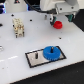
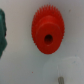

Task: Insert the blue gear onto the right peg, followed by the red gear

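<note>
Tool (image 1: 57,18) – grip state unclear | red gear (image 2: 48,35) beneath | blue gear (image 1: 51,52) on plate (image 1: 35,58)

The white table (image 1: 15,50) carries a white plate with a black border (image 1: 35,61) near its front edge, with the blue gear (image 1: 51,52) sitting over that plate's end toward the exterior view's right. The red gear (image 1: 58,23) lies flat on the tabletop farther back (well apart from the plate). A small beige block-like object (image 1: 18,27) stands toward the exterior view's left.
</note>
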